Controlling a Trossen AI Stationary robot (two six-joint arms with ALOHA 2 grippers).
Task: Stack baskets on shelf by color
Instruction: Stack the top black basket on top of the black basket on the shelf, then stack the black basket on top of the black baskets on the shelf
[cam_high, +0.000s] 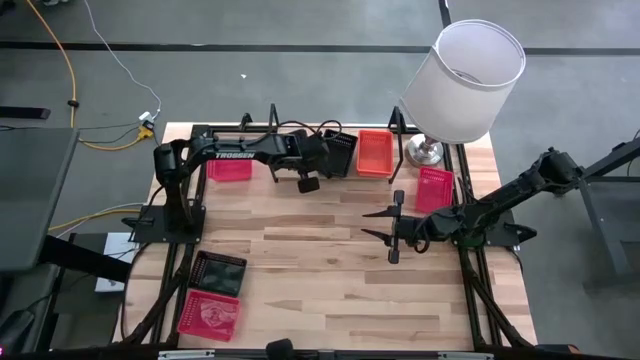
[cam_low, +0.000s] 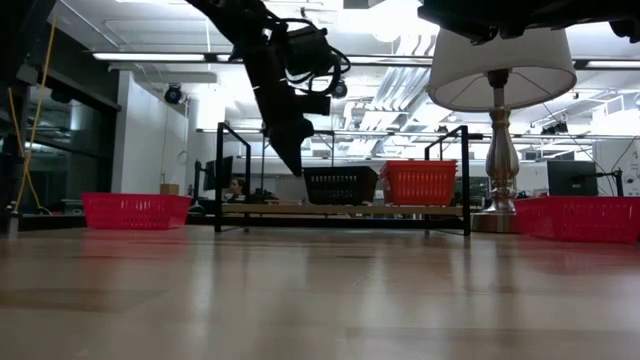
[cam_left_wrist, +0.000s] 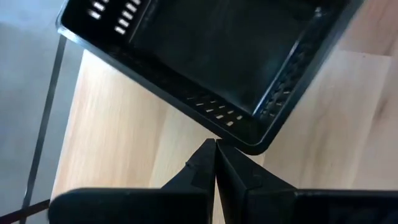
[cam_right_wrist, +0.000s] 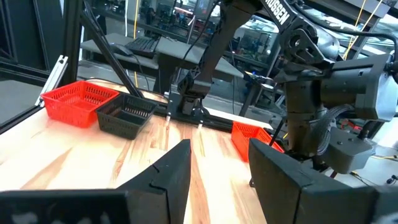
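The shelf (cam_high: 396, 122) (cam_low: 440, 210) stands along the table's far edge. On it sit a black basket (cam_high: 342, 152) (cam_low: 340, 185) (cam_left_wrist: 211, 56) and, beside it, an orange basket (cam_high: 375, 153) (cam_low: 420, 182). My left gripper (cam_high: 318, 158) (cam_low: 296, 152) (cam_left_wrist: 215, 148) is shut and points down at the black basket's left rim. My right gripper (cam_high: 386, 224) (cam_right_wrist: 219, 163) waits open over the table's right middle. A pink basket (cam_high: 229, 168) (cam_low: 135, 210) lies left of the shelf, and a red basket (cam_high: 434, 188) (cam_low: 580, 218) lies by the lamp. My left gripper's shut fingertips (cam_left_wrist: 210, 149) come from above, pointing down, at the black basket's rim near a corner (cam_left_wrist: 239, 132). Whether they touch that rim I cannot tell. The basket sits flat on the shelf.
A white-shaded lamp (cam_high: 465, 80) (cam_low: 497, 120) stands at the far right corner, next to the shelf's end. A second black basket (cam_high: 218, 272) (cam_right_wrist: 127, 115) and a red one (cam_high: 209, 313) (cam_right_wrist: 78, 99) lie at the near left corner. The middle of the wooden table (cam_high: 320, 280) is bare.
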